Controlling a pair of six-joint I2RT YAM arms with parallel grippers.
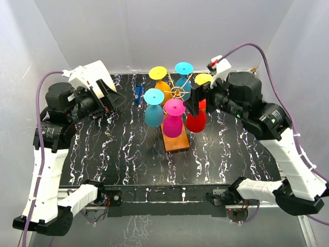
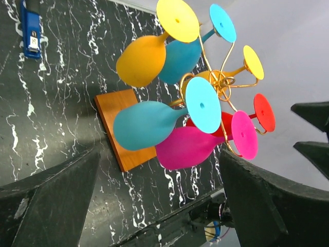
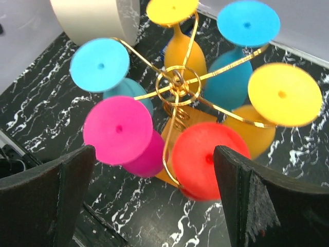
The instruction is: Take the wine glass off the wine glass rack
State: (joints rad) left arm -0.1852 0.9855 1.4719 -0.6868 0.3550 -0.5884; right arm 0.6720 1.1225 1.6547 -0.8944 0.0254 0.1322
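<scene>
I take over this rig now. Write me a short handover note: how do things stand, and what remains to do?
Left gripper: open, empty, to the left of the rack.
Right gripper: open, empty, close to the red wine glass.
Wine glass rack: upright at mid-table, with all six glasses hanging on it.
Done: no glass removed yet.
Left: grasp a glass, probably the red one, and take it off its arm.

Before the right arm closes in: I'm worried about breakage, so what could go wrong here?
1. The open right tool hovers over the red glass, with the pink glass close beside it; a finger might knock the pink one.
2. The red glass hangs from a wire arm of the gold rack; pulling off-line could drag or tip the loaded rack.
</scene>
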